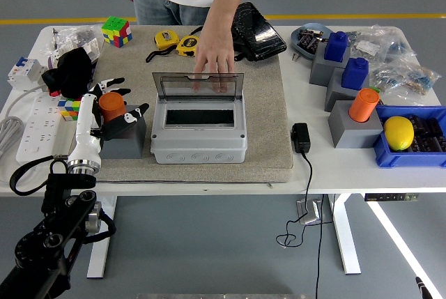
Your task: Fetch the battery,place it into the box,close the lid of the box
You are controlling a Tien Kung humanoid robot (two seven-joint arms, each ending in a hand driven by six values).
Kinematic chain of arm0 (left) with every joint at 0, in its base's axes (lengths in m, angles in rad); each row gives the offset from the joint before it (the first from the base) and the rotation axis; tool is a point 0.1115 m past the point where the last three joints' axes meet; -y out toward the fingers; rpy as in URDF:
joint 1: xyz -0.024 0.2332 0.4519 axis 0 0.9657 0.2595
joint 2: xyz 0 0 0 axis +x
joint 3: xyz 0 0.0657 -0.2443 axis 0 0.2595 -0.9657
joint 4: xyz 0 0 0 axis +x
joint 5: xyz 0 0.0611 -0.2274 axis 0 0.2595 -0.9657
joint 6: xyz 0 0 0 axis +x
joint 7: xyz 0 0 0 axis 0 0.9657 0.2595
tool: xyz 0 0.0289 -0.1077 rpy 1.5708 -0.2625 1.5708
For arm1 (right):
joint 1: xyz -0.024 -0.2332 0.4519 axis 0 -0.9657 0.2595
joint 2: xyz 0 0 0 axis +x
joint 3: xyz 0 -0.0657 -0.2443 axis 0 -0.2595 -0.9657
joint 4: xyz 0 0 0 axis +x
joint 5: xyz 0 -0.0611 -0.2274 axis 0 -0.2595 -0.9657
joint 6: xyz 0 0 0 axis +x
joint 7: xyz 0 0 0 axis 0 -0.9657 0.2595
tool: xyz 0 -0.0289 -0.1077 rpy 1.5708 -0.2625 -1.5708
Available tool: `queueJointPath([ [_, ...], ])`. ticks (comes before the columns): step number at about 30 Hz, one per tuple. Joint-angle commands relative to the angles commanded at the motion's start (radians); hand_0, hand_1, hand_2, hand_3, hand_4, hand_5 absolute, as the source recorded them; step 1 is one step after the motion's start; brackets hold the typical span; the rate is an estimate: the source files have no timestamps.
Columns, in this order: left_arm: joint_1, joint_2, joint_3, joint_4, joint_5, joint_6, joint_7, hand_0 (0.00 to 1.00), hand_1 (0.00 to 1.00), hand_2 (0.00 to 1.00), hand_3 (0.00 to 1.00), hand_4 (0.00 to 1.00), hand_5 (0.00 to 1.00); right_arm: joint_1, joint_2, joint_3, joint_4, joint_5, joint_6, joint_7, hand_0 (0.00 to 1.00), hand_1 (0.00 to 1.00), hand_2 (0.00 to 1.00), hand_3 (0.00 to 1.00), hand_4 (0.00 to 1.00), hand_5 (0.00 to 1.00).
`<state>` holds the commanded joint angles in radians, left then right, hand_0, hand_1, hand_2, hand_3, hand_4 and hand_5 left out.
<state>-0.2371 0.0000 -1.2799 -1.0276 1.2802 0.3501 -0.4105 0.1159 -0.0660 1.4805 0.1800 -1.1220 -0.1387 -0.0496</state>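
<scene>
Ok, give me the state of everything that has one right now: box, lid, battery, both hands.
box: open, cavity looks empty
lid: raised, person's hand behind it
orange battery: upright in the grey holder
left hand: fingers spread around the battery, grasp not closed
right hand: out of view
</scene>
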Motion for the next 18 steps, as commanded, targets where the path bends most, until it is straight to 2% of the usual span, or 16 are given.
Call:
queueJointPath([
  [13, -0.011, 0.0, 0.021, 0.033, -0.004, 0.007, -0.001, 0.532, 0.672, 0.524, 0.639, 0.998, 0.117, 0.001, -0.001, 0.005, 0.0, -0.004, -0.001, 0.0, 0.822, 0.773, 0.759, 0.798, 0.998, 0.998],
  [14, -0.011, 0.0, 0.022, 0.035, -0.005, 0.008, -0.001, 0.498, 0.644, 0.491, 0.615, 0.998, 0.123, 0.001, -0.002, 0.004, 0.0, -0.004, -0.001, 0.0, 0.823, 0.773, 0.759, 0.797, 0.998, 0.998],
  [18, -0.011, 0.0, 0.026, 0.039, -0.007, 0.011, 0.0, 0.498, 0.644, 0.491, 0.615, 0.998, 0.123, 0.001, -0.002, 0.003, 0.0, -0.005, -0.001, 0.0, 0.823, 0.773, 0.759, 0.797, 0.998, 0.998],
])
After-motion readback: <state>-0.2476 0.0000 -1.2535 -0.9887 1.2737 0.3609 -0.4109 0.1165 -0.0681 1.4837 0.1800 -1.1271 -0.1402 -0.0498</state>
